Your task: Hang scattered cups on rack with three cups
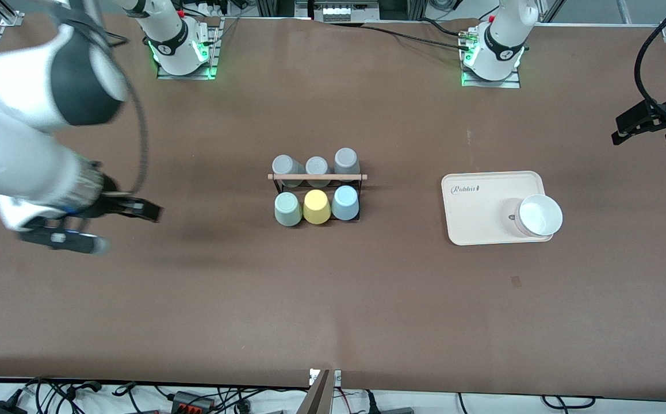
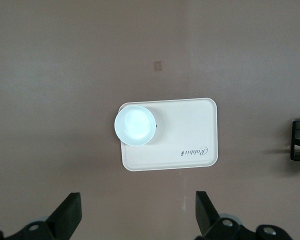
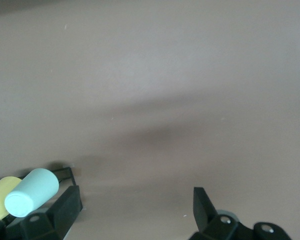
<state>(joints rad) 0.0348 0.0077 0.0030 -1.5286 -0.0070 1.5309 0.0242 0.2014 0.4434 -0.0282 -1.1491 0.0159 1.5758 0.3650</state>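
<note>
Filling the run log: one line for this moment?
mint cup, blue cup: on rack | right gripper: open, over table | left gripper: open, table's end

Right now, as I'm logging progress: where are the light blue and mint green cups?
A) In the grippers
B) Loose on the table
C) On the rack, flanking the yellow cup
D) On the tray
C: the mint green cup and light blue cup sit on the rack either side of the yellow cup.
</note>
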